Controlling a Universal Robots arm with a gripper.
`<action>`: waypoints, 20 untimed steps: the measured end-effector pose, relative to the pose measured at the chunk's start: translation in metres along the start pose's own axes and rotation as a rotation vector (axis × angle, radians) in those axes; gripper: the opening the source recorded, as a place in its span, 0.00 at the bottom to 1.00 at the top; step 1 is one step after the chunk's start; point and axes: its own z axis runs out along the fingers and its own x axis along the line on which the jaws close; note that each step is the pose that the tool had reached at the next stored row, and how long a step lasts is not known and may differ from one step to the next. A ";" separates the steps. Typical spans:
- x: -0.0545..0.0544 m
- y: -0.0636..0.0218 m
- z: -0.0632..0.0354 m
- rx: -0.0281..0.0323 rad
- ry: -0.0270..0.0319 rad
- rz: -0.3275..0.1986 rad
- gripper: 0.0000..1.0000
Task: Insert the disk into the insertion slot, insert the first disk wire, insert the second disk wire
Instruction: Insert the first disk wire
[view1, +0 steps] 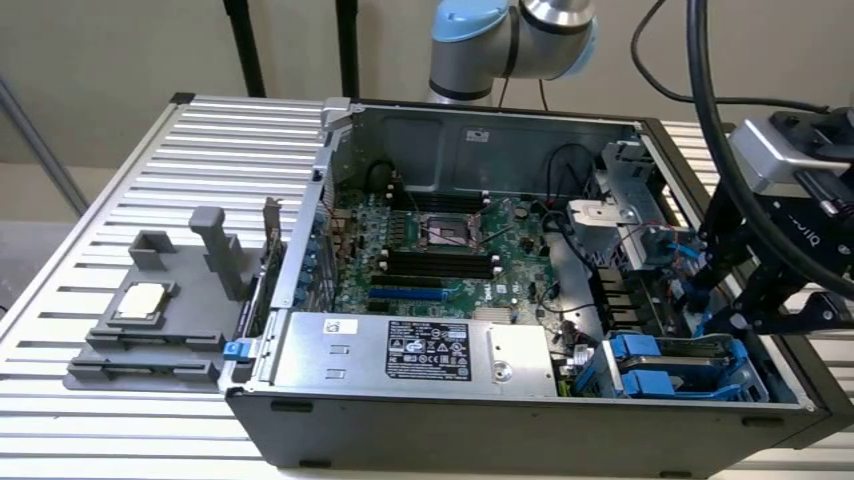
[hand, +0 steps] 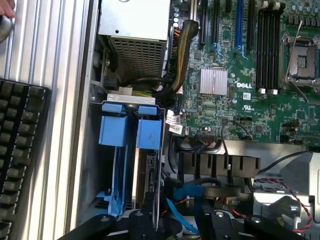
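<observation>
Starting at the nearest element, the gripper hangs low inside the open computer case, just beside the end of the drive cage; whether it is released or clenched cannot be told from either view, and no firm grasp on any item can be confirmed. Directly ahead of it, and possibly touching it, runs a flat blue cable amid a tangle of black leads. Beyond the cable, the disk stands edge-on in its blue carrier, lodged in the insertion slot with the carrier tab level with the neighbouring tab. On that evidence the disk step is judged complete, and the step in hand is judged to be the first disk wire. Seating that wire calls for squaring the connector to the port at the exposed end of the disk and pressing straight in, while clearing the adjacent leads and the cage wall. Farther on lie the power-supply box and the motherboard. Outside the case, a black keyboard rests on the slatted table.
</observation>
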 end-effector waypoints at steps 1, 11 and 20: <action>-0.001 0.0002 0.0000 -0.0002 0.0005 -0.003 0.45; 0.000 0.0145 0.0011 -0.0026 0.0042 -0.046 0.45; 0.028 0.0169 -0.0004 -0.0021 -0.0053 -0.047 0.45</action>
